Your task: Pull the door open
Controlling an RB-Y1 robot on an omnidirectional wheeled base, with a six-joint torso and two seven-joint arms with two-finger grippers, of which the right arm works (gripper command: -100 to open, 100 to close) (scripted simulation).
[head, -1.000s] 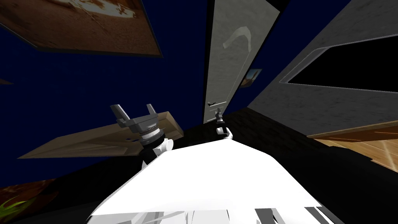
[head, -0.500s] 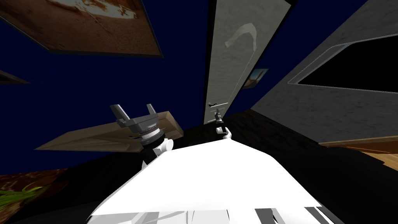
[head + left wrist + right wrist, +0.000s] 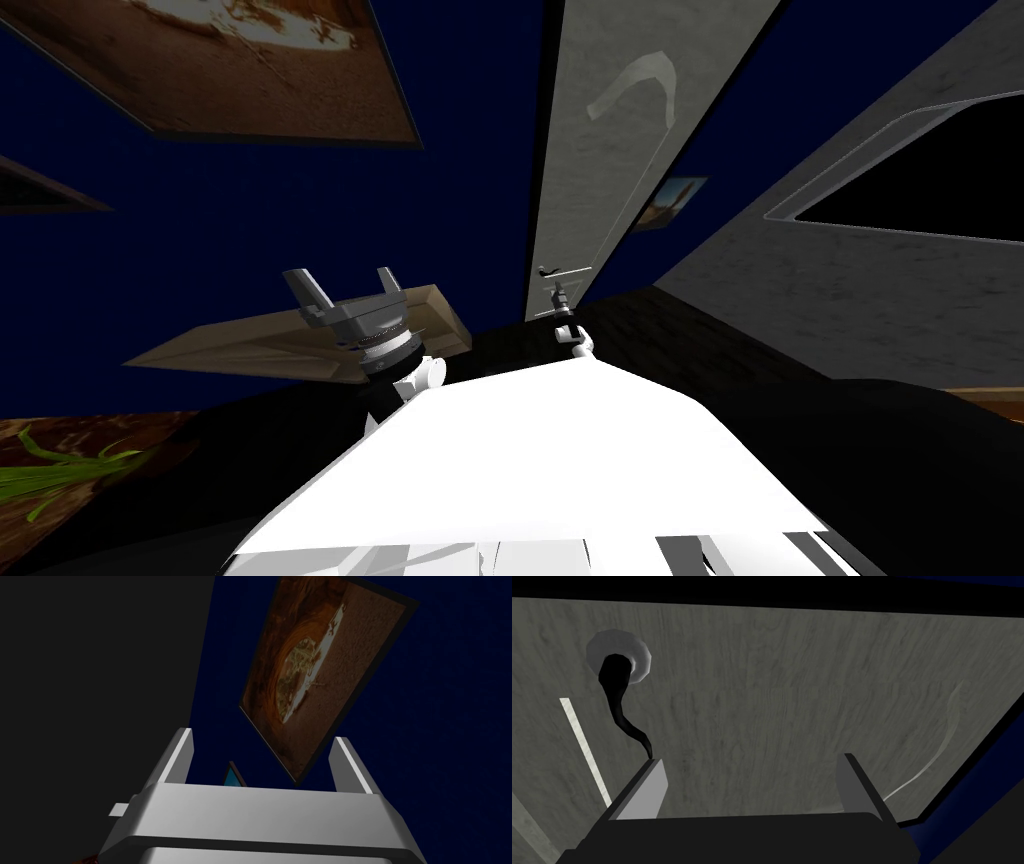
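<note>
**Open right jaws short of handle**

The right gripper (image 3: 751, 758) was seen with jaws wide and empty, one finger (image 3: 644, 788) almost touching the handle's free end. The handle (image 3: 618, 698), a dark curved bar, was mounted near one edge of the grey door (image 3: 792, 701). It was judged stiff and slim, best gripped mid-length; the door, probably heavy. The left gripper (image 3: 345, 287), well apart from the handle, was held wide open.

Left claw (image 3: 262, 735) and right claw (image 3: 750, 757) agape

A home hallway — dark blue walls (image 3: 250, 230) hung with framed pictures (image 3: 260, 70), and a grey interior door (image 3: 600, 180).
</note>
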